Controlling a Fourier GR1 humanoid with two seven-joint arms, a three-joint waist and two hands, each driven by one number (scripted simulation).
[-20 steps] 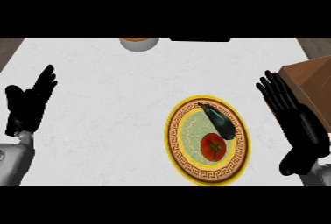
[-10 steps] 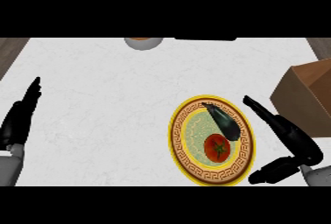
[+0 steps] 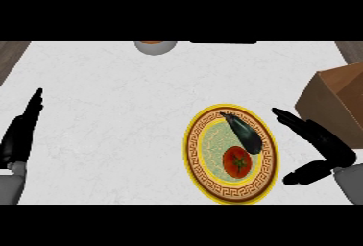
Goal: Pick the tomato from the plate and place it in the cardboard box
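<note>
The tomato (image 3: 236, 162) lies on the plate (image 3: 202, 178), in its lower half, with a dark eggplant (image 3: 242, 131) just above it and perhaps touching. The right hand (image 3: 320, 148) is just right of the plate, fingers straight, thumb spread toward the rim, holding nothing. The box (image 3: 333, 103) sits open at the right edge, beyond that hand. A bowl (image 3: 155, 46) peeks in at the top. The left hand (image 3: 21, 134) rests open, edge-on, at far left. Since half a second ago the right hand has barely moved.

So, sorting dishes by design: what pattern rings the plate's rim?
Head view: the plate has a brown Greek-key band edged in yellow.
</note>
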